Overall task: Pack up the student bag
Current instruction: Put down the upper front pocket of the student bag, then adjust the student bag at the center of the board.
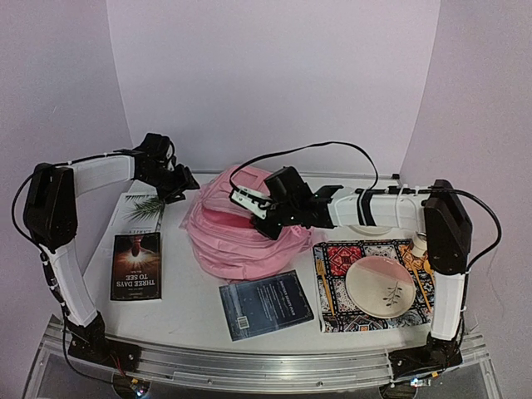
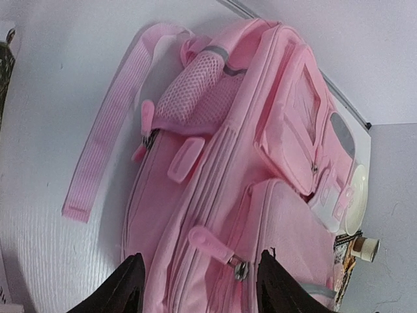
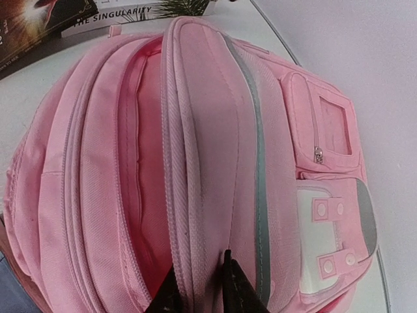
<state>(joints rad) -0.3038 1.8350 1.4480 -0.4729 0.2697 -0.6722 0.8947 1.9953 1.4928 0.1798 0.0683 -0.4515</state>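
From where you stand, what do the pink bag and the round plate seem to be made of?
Student bag: soft matte woven fabric, going by its stitched seams, folds and mesh pocket. Plate: probably glazed ceramic, smooth with a slight sheen; could be plastic.

top external: high, looking down on the whole scene
left wrist: close over the student bag (image 2: 260, 163)
right wrist: closer still (fills the frame)
shared: student bag, centre frame

"THREE DAYS TO SEE" upside down on dark book (image 1: 136, 266); "SINGULARITY" on white book (image 3: 124, 13)
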